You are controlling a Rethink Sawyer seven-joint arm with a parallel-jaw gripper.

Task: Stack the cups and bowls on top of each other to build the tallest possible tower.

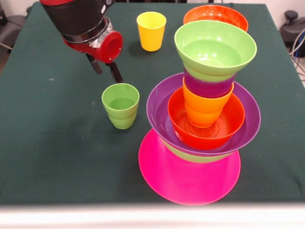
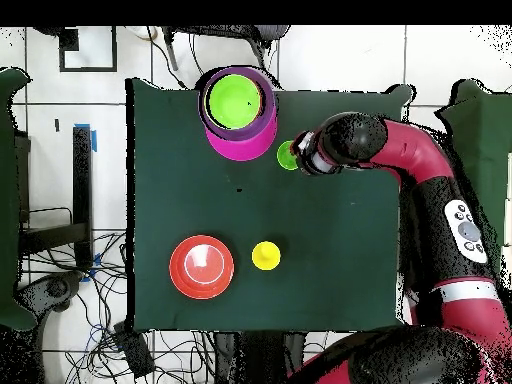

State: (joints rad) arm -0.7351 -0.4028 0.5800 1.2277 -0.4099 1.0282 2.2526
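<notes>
From my remote station I see the tower (image 1: 202, 119) standing on the dark green cloth-covered table (image 1: 57, 157): a wide, glossy pink plastic bowl (image 1: 188, 181) turned rim-down as the base, a sliver of light green bowl (image 1: 200, 157) above it, then a broad purple plastic bowl (image 1: 159, 107) cradling a smooth orange-red bowl (image 1: 209, 136). Inside that sits a tapered orange plastic cup (image 1: 205, 109), capped by a purple cup (image 1: 207, 87) and crowned by a flared light green bowl (image 1: 214, 50), rim up. The column leans a little to one side in the front view. Just beside the tower stands a small light green tumbler (image 1: 120, 105), stepped in profile and upright, apart from the purple bowl's rim. The red and black arm's gripper (image 1: 105, 67) hangs just above that tumbler; its two dark fingers (image 1: 114, 71) stand wide apart, gripping nothing. Farther back a yellow handleless cup (image 1: 151, 30) stands alone, and a second orange-red bowl (image 1: 215, 16) rests behind the tower. In the overhead view that bowl (image 2: 202, 266) and the yellow cup (image 2: 266, 256) sit well apart from the stack (image 2: 238, 110).
</notes>
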